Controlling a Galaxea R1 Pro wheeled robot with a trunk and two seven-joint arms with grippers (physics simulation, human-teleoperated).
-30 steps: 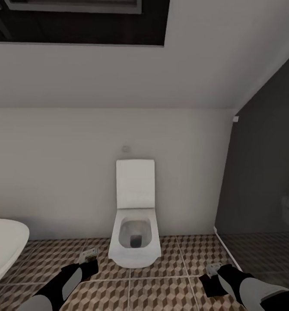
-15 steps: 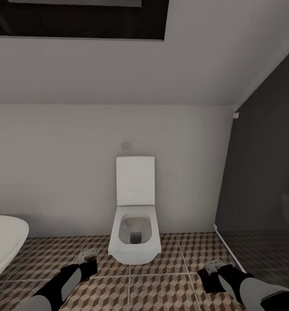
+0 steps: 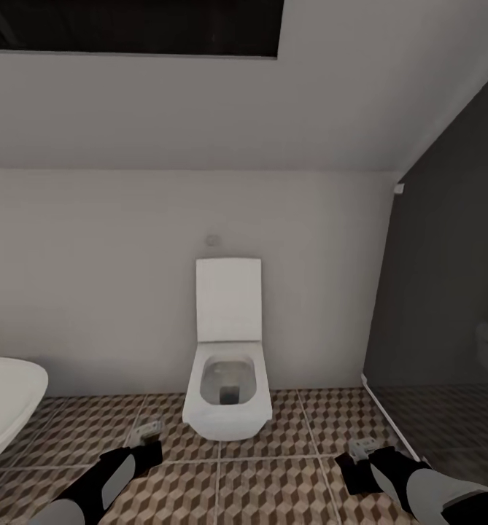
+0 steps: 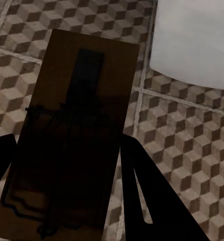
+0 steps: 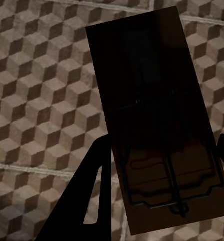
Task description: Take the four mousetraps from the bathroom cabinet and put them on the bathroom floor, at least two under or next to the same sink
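Both grippers are clamping a mousetrap, left gripper (image 4: 67, 165) and right gripper (image 5: 162, 165), facing the toilet (image 3: 227, 394); either trap is apparently risking slipping onto the bathroom floor (image 3: 273, 488), with a sink to the left.

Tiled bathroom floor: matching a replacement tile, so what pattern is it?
Brown, beige and white cube pattern on the tiled bathroom floor, clearest in the right wrist view.

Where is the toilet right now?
In the head view, the toilet stands centred against the far wall on the bathroom floor, between the white sink and the dark partition.
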